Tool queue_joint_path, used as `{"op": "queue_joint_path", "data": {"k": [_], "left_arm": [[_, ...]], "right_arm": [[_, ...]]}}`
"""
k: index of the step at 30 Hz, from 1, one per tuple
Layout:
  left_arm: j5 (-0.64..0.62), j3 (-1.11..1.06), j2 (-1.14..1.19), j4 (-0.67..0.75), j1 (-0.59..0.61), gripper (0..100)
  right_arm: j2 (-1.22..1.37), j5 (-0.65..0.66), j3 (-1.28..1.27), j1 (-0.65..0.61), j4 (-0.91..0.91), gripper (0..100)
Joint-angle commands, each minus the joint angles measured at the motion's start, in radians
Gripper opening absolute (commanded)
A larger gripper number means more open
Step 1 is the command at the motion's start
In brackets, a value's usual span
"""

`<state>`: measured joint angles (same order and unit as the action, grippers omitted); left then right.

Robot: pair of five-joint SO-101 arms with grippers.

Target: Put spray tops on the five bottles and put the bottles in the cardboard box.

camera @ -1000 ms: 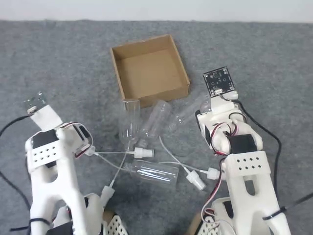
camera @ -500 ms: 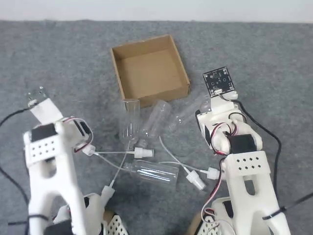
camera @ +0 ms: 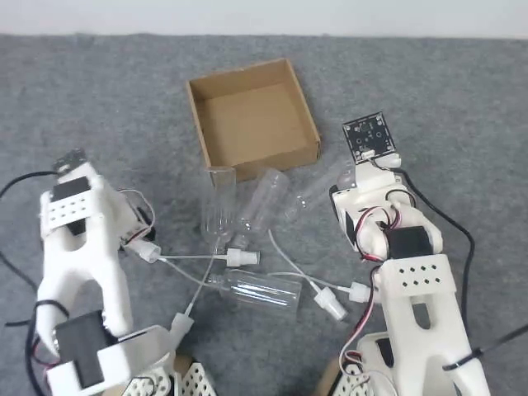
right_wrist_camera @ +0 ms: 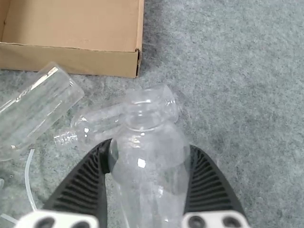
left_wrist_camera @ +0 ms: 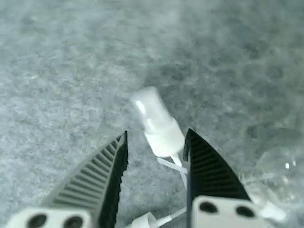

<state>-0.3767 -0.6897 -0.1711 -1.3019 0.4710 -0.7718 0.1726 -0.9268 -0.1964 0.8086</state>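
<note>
Ribbed jaws of the left gripper [left_wrist_camera: 156,135] stood apart around a white plastic spray top [left_wrist_camera: 159,124]; the right gripper [right_wrist_camera: 149,148] clamped a clear, round bottle [right_wrist_camera: 147,171].

Grey carpeted desk [camera: 462,99]. Open cardboard box [camera: 272,158] at 12 o'clock. Clear bottles [camera: 264,198] lying at centre, just beside box. Toward 6 o'clock: another bottle [camera: 262,290], spray tops [camera: 243,257] with thin tubes, scattered.

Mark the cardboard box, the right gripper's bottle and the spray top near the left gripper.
cardboard box [camera: 252,115]: high view, bare inner floor.
bottle [right_wrist_camera: 147,161]: right wrist view, clear shoulder.
spray top [left_wrist_camera: 159,126]: left wrist view, white cap.
</note>
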Motion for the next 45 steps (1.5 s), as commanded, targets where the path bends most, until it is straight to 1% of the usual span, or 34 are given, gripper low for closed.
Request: {"op": "queue_joint_path", "data": {"k": [1,11,19,23,25,27,29,34,36,41,43,45], "left_arm": [[-0.051,0.048,-0.005,0.014,0.014,18],[-0.055,-0.070,-0.005,0.204,0.014,18],[-0.055,-0.096,-0.003,0.232,0.014,18],[-0.051,-0.104,0.074,0.287,0.009,18],[-0.051,-0.074,0.129,0.278,0.009,18],[-0.051,-0.002,0.184,0.204,0.011,18],[-0.049,0.048,0.229,0.161,0.011,17],[-0.049,0.093,0.296,0.150,-0.011,17],[-0.048,0.090,0.296,0.150,-0.037,15],[-0.048,0.093,0.296,0.150,-0.051,1],[-0.048,0.093,0.296,0.146,-0.051,1],[-0.048,0.110,0.295,0.107,-0.051,1]], "right_arm": [[-0.038,0.014,0.018,0.012,-0.027,3.2],[-0.038,0.014,0.018,0.010,-0.025,3.2],[-0.038,0.014,0.018,0.010,-0.024,3.2],[-0.038,0.014,0.018,0.010,-0.024,3.2],[-0.038,0.014,0.018,0.010,-0.024,3.2],[-0.038,0.014,0.018,0.010,-0.022,3.2],[-0.038,0.014,0.018,0.010,-0.022,3.2],[-0.038,0.014,0.018,0.010,-0.021,3.2],[-0.038,0.014,0.018,0.010,-0.021,3.2],[-0.038,0.014,0.018,0.010,-0.021,3.2],[-0.038,0.014,0.018,0.010,-0.021,3.2],[-0.038,0.014,0.018,0.010,-0.021,3.2]]}}
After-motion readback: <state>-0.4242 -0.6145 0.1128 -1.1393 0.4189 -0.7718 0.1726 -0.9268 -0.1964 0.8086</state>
